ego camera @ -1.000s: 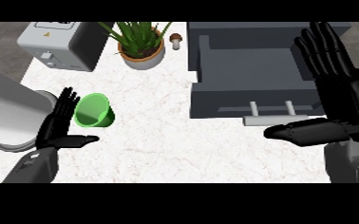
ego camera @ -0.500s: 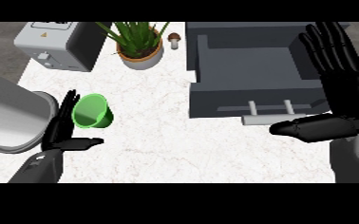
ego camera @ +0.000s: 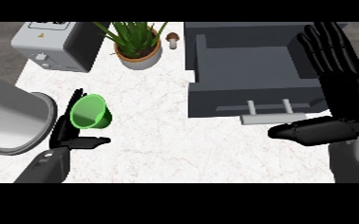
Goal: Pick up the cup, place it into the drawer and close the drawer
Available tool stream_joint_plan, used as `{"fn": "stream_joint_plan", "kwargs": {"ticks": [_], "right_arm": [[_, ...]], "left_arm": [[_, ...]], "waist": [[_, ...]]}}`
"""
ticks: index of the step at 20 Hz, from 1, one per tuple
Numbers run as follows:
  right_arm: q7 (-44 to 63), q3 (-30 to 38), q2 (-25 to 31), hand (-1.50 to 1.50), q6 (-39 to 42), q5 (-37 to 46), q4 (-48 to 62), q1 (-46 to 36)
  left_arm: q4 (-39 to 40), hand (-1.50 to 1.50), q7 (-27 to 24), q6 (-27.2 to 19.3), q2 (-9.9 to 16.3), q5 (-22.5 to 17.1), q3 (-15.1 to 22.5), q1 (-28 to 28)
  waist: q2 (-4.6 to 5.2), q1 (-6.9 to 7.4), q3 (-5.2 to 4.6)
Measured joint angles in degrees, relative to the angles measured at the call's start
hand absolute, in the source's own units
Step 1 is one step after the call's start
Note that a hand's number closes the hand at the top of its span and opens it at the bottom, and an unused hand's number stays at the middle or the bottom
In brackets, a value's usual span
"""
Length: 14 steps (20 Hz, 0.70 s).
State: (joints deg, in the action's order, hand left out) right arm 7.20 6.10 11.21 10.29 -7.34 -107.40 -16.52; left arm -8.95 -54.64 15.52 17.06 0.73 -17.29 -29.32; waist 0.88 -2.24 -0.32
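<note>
Counter (ego camera: 161,123): white marble top, fills most of the view.

Drawer (ego camera: 245,71): dark grey, pulled open at upper right, interior bare; pale handle (ego camera: 270,118) along its near front edge.

Large rounded object: grey, on the counter, cut off by the left edge, just beside my left hand.

Toaster (ego camera: 52,45): grey box at upper left, near the back of the counter.

My right hand (ego camera: 329,76): at the right edge, alongside the drawer's right wall. Fingers straight and spread, pointing away from me; thumb stretched out leftward, below the drawer front. It holds nothing.

Plant (ego camera: 136,45): green leaves in a tan pot, between toaster and drawer.

My left hand (ego camera: 70,130): at lower left. Fingers extended, lying behind and against the cup; thumb sticks out to the right beneath it. Not curled round anything.

Cup (ego camera: 91,113): green, upright with its mouth facing up, on the counter against my left fingers, well apart from the drawer.

Mushroom (ego camera: 172,40): small, brown cap, just right of the plant.
</note>
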Motion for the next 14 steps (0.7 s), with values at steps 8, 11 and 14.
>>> {"fn": "stream_joint_plan", "kwargs": {"ticks": [8, 11, 14], "right_arm": [[1.5, 0.4, 0.4, -1.50, -0.2, -0.2, 0.1, -1.0], [1.0, 0.4, 0.4, -1.50, -0.1, -0.1, 0.3, -0.8], [0.6, 0.5, 0.6, -1.50, 0.3, -0.1, 0.1, -0.1]], "left_arm": [[-1.0, 1.50, 0.4, 4.3, -1.5, -0.3, 0.2, -1.4], [-2.9, 1.50, -2.1, 1.1, -1.8, 0.0, 0.1, -1.4], [-4.2, 1.50, -4.8, -4.2, -2.3, 0.4, -0.3, -1.1]], "waist": [[0.07, -0.07, -0.03], [0.11, -0.03, -0.03], [0.15, -0.22, -0.02]]}}
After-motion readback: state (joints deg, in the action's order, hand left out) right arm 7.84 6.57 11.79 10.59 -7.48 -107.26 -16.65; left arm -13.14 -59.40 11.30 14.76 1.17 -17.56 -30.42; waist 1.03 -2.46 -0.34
